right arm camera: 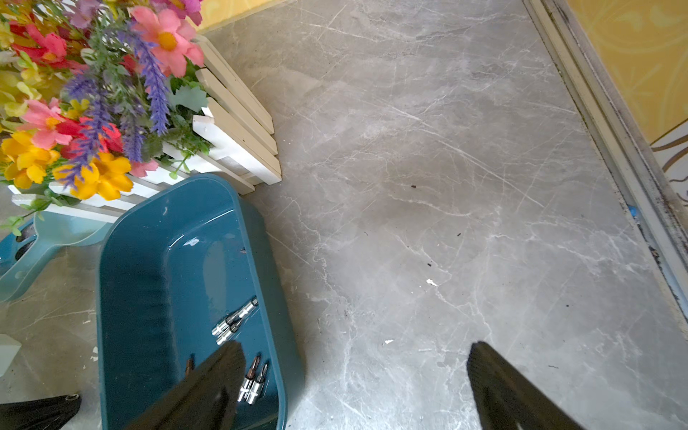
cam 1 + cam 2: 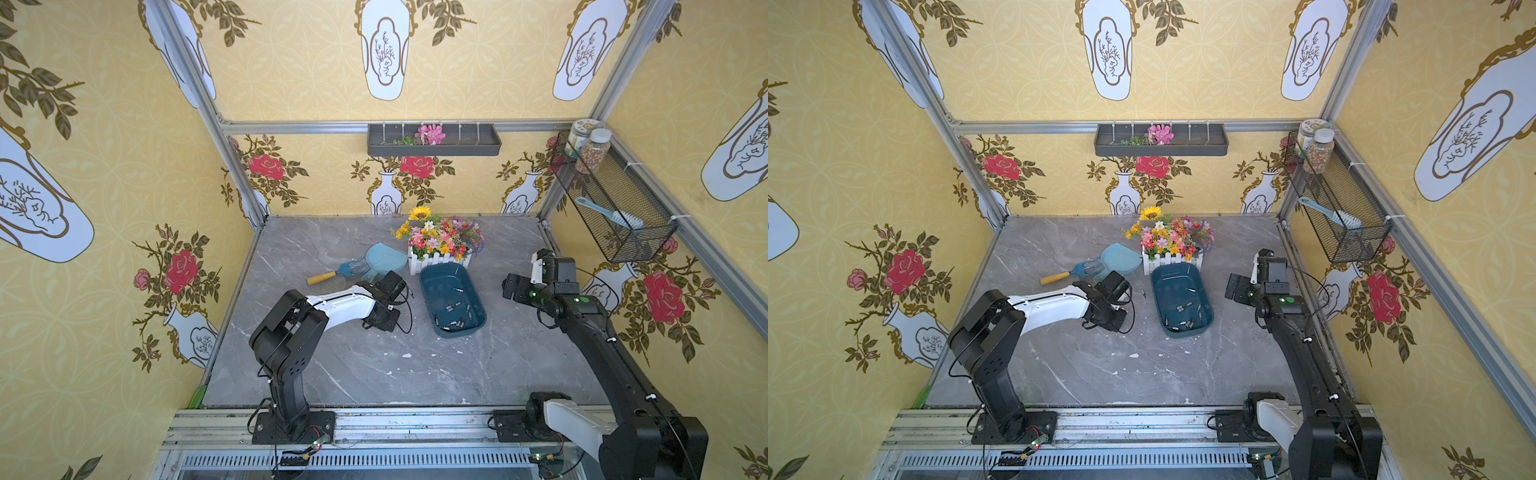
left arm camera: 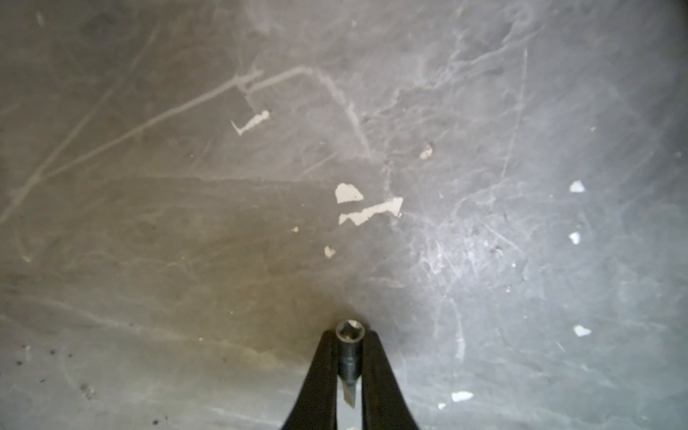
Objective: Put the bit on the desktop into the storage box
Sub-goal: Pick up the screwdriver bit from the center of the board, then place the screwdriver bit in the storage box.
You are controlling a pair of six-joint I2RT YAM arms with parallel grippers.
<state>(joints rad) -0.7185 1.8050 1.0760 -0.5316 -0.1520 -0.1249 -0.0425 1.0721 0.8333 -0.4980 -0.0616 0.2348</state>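
In the left wrist view my left gripper (image 3: 349, 335) is shut on a small dark metal bit (image 3: 348, 357), held just above the grey marble desktop (image 3: 186, 223). In both top views its tip (image 2: 409, 293) (image 2: 1143, 292) hangs a short way left of the dark teal storage box (image 2: 440, 286) (image 2: 1173, 282). Several bits (image 2: 453, 320) (image 1: 234, 324) lie in the box (image 1: 156, 283). My right gripper (image 1: 355, 352) is open and holds nothing. It hovers over bare desktop just right of the box (image 2: 513, 286).
Behind the box stands a white fence planter of fake flowers (image 2: 440, 245). A light blue dustpan (image 2: 384, 259) and a wooden-handled hand rake (image 2: 332, 274) lie behind the left arm. A dark wall trough (image 2: 434, 141) and a wire basket (image 2: 611, 203) hang on the walls. White flecks (image 2: 406, 355) dot the desktop.
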